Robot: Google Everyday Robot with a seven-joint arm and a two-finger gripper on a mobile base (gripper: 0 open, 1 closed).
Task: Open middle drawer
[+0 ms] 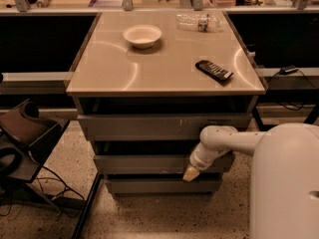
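The middle drawer [144, 163] is the plain grey front between the scratched top front [149, 127] and the lowest front [159, 185] of the cabinet. It sits nearly flush, with a dark gap above it. My gripper [191, 174] hangs from the white arm at the drawer's right end, its pale tip at the lower edge of the middle front.
On the beige cabinet top [99, 78] are a white bowl [142, 35], a black remote [214, 70] and a clear plastic bottle [198, 21]. A dark chair with cables [25, 143] stands left of the cabinet. My white body [284, 183] fills the lower right.
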